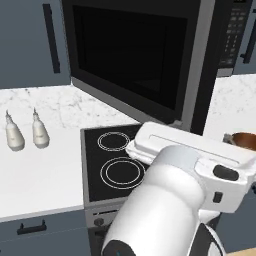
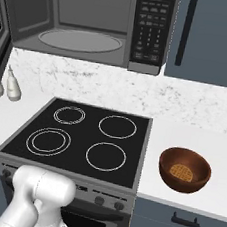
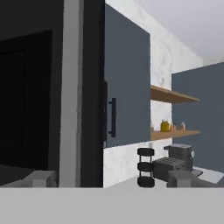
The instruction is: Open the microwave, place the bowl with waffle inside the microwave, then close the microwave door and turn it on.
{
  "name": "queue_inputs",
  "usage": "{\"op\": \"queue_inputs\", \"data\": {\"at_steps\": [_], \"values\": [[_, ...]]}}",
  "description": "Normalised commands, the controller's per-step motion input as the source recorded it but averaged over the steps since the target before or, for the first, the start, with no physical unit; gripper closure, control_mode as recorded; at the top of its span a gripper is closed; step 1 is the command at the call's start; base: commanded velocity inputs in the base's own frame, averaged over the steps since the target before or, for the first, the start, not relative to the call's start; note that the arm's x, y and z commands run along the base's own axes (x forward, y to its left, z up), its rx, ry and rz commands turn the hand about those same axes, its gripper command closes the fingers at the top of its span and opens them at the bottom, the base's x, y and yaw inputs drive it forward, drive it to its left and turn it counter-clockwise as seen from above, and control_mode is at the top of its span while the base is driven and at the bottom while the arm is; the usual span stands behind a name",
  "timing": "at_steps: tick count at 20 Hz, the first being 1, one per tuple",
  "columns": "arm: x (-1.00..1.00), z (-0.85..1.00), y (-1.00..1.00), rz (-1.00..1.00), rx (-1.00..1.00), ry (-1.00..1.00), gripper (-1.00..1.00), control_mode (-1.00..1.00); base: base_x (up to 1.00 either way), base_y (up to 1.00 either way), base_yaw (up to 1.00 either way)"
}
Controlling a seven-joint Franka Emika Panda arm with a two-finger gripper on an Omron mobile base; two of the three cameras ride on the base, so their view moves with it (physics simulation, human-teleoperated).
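Left base view: door (image 1: 131, 55) swung wide, dark glass, grey edge, at 12 above stove (image 1: 112, 160).
Right base view: microwave (image 2: 91, 22) open, grey cavity, turntable; reddish-brown bowl (image 2: 184, 169) with waffle (image 2: 181, 171) on counter (image 2: 193, 140), 3 o'clock of stove.
Hand view: gripper (image 3: 113, 180) spread wide, empty; door edge at 9.

White counter (image 2: 193, 140) carries the bowl (image 2: 184, 169) and, seemingly, two bottles (image 1: 25, 132).

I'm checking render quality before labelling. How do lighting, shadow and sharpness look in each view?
Left base view: the microwave door glass renders almost black, and the sharp arm hides most of the bowl. Right base view: even, soft light, no glare; the microwave cavity and waffle read clearly. Hand view: the dark door edge dominates, and the distant shelf items look soft.
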Motion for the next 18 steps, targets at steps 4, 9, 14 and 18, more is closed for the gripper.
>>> {"op": "queue_inputs", "data": {"at_steps": [4,9,14,18], "values": [[-0.26,0.10,-0.44,0.39,0.11,0.14,-1.00,-1.00,0.00,0.00,0.00],[0.00,-0.26,-0.50,0.59,0.09,0.27,-1.00,-1.00,0.00,0.00,0.00],[0.48,-0.37,-0.56,0.58,0.00,0.16,-1.00,-1.00,0.00,0.00,0.00],[0.62,-0.14,-0.60,0.61,0.01,0.02,-1.00,-1.00,0.00,0.00,0.00]]}}
